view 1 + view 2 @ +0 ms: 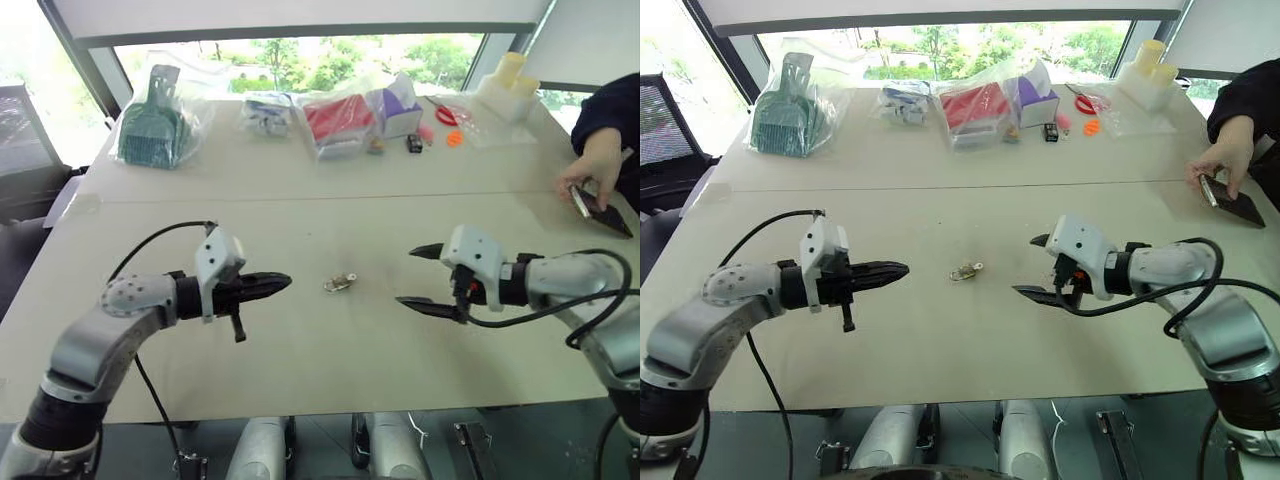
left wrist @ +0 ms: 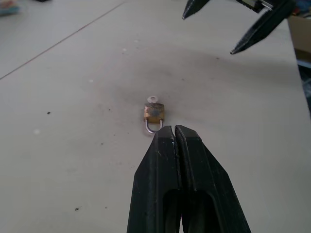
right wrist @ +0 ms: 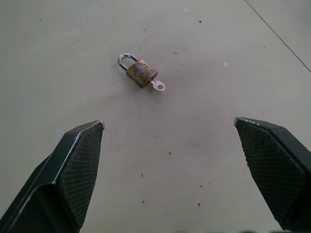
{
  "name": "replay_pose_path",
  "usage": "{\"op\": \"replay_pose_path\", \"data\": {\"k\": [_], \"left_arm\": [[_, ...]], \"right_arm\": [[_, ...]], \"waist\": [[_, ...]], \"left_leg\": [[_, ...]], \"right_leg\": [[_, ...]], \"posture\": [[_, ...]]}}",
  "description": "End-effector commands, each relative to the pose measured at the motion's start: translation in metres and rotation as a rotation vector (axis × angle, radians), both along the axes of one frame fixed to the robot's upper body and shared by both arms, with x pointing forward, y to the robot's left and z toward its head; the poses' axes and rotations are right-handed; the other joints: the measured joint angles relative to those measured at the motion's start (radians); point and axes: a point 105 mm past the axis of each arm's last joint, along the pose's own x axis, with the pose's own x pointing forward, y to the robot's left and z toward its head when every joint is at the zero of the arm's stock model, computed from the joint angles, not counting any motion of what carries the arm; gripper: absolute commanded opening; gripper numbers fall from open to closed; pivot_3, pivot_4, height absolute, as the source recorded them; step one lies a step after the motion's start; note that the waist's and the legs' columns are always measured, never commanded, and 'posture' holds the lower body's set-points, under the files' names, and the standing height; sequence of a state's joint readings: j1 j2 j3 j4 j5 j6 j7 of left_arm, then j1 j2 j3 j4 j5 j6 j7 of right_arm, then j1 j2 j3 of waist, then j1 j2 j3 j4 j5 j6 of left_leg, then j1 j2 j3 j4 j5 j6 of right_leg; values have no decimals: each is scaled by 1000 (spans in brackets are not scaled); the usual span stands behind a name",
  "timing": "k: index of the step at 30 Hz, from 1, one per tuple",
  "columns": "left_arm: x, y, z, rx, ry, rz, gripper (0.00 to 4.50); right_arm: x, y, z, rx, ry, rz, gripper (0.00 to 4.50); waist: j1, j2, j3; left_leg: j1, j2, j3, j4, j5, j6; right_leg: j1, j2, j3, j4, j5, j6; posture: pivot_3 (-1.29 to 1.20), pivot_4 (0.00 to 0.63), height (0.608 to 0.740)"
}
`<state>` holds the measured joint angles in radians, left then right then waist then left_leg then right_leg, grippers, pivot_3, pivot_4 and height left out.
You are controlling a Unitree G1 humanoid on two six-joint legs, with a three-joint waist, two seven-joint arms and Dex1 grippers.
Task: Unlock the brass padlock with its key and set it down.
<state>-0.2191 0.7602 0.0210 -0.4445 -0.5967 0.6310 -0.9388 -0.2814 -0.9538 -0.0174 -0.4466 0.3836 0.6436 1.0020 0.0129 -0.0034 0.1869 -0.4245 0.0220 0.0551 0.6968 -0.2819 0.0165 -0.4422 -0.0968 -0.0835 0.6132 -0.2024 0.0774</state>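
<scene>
From the head cameras I see the brass padlock (image 1: 340, 284) lying flat on the bare bench (image 1: 300, 370), between my two arms and touching neither. My left end effector (image 1: 283, 282) points at it from the left with its fingers pressed together and nothing between them. My right end effector (image 1: 420, 276) faces it from the other side, fingers spread wide and empty.

The head views give me only a small glint of metal there. The right wrist view shows far more: a yellowish, worn body, a thin silvery shackle seated in the body, and the key (image 3: 158, 85) sticking out of the end opposite the shackle. The left wrist view has the shackle end toward my closed fingertips (image 2: 174, 133), just beyond them, and the tips of the right end effector beyond the lock.

Only the head views take in the far side of the bench: bagged goods (image 1: 338, 122), a green scoop in a bag (image 1: 152, 128), and a person's hand (image 1: 593, 168) on a phone (image 1: 602, 211) at the right edge
</scene>
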Motion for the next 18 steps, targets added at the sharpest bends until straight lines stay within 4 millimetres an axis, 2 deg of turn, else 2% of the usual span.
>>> {"op": "replay_pose_path", "data": {"k": [1,5,13,18], "left_arm": [[-7,4,10,27,-16,-52,0],[-6,8,17,26,-22,-38,0],[-2,17,21,27,-28,-16,0],[2,16,20,45,-36,-24,0]], "right_arm": [[-2,0,17,10,-38,31,4465],[-1,6,27,36,-61,40,4465],[-7,16,22,33,-47,60,4465],[3,19,28,38,-58,83,4465]], "waist": [[0,0,0],[0,0,0],[1,0,0],[0,0,0]], "left_leg": [[0,0,0,0,0,0],[0,0,0,0,0,0],[0,0,1,0,0,0],[0,0,1,0,0,0]], "right_leg": [[0,0,0,0,0,0],[0,0,0,0,0,0],[0,0,0,0,0,0],[0,0,0,0,0,0]], "posture": [[0,150,740],[0,150,740],[0,150,740],[0,150,740]]}}
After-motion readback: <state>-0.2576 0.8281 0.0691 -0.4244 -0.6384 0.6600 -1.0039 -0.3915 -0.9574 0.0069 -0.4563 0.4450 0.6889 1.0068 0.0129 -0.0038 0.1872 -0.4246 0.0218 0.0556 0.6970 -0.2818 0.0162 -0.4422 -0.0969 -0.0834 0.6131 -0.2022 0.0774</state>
